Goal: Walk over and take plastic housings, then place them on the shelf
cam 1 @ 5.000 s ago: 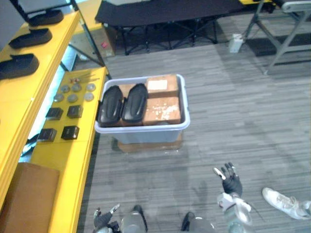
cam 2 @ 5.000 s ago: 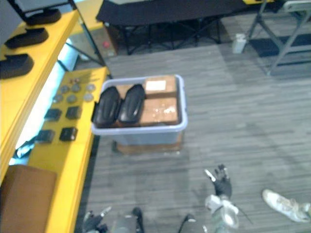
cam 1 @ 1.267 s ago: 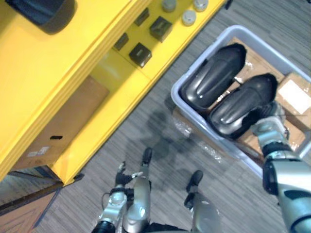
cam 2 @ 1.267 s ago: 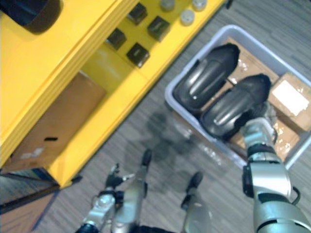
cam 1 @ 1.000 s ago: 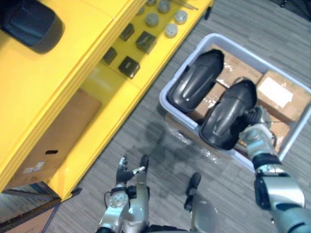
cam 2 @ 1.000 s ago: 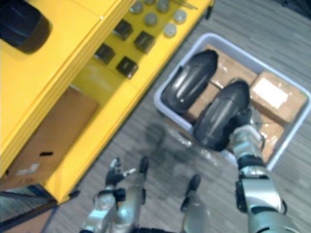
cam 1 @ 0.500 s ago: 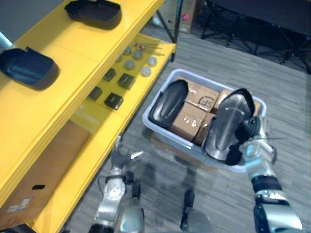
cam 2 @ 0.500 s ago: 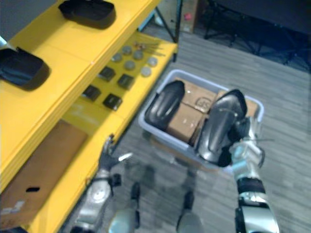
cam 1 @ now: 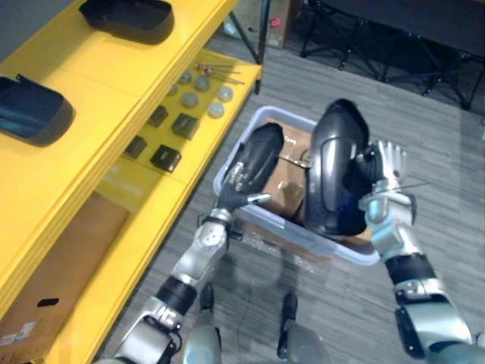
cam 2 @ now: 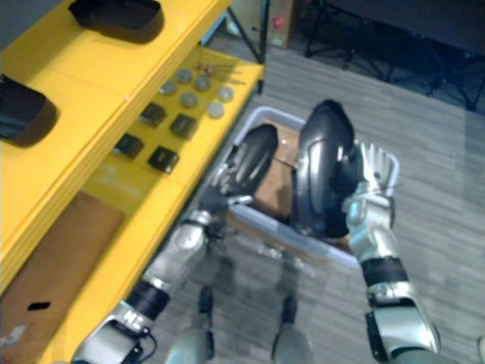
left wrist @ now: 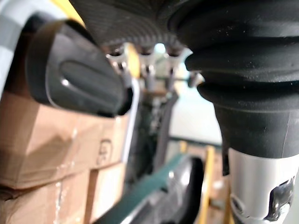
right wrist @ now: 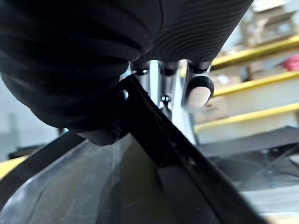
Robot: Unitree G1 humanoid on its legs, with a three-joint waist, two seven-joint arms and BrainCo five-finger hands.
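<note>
A black plastic housing stands upright, lifted above the grey bin. My right hand is shut on its edge; in the right wrist view the housing's rim runs between my fingers and thumb. A second black housing lies in the bin on cardboard boxes. My left hand is open with straight fingers at this housing's near end, by the bin's rim. In the left wrist view that housing sits just past the fingers.
A yellow shelf runs along the left, with two black housings on its top level. Small black blocks and grey discs lie on the lower level. A cardboard box sits underneath. Dark frames stand behind the bin.
My right hand has raised its housing higher and more upright over the bin. My left arm has stretched forward from low down to the other housing. The camera has shifted slightly.
</note>
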